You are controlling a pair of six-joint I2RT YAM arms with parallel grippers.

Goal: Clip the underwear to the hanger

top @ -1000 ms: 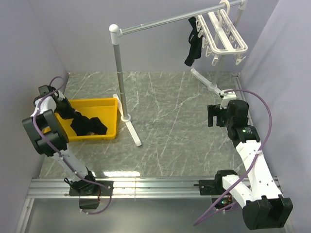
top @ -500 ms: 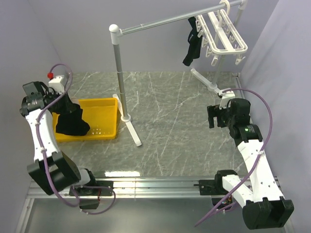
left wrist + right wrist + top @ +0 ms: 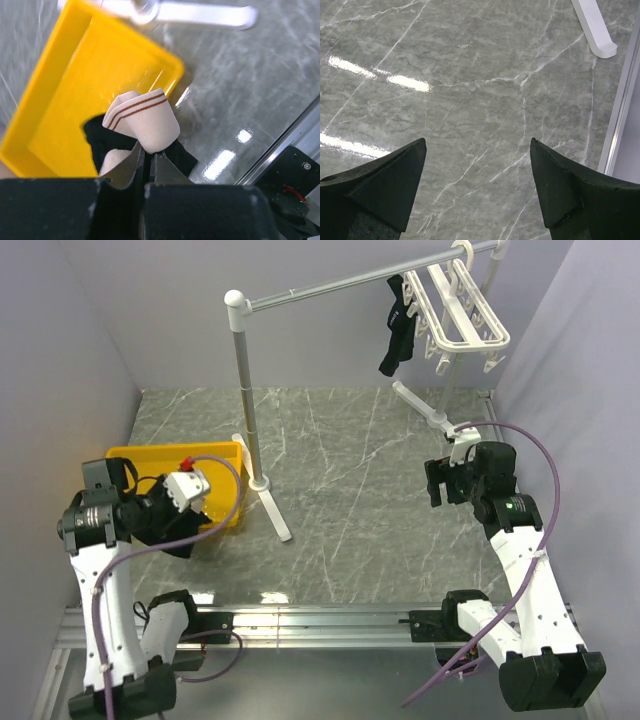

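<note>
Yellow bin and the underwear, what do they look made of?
The bin looks like hard glossy plastic: glints, rounded moulded corners. The underwear looks like soft matte black cloth with a tan striped, probably elastic band; it folds limply.

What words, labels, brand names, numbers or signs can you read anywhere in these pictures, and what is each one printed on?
None: no word, number or sign can be read in any view.
The underwear shows only two brown stripes on its pale band, no letters.
The yellow tray, the hanger and the rail stand show no print.
</note>
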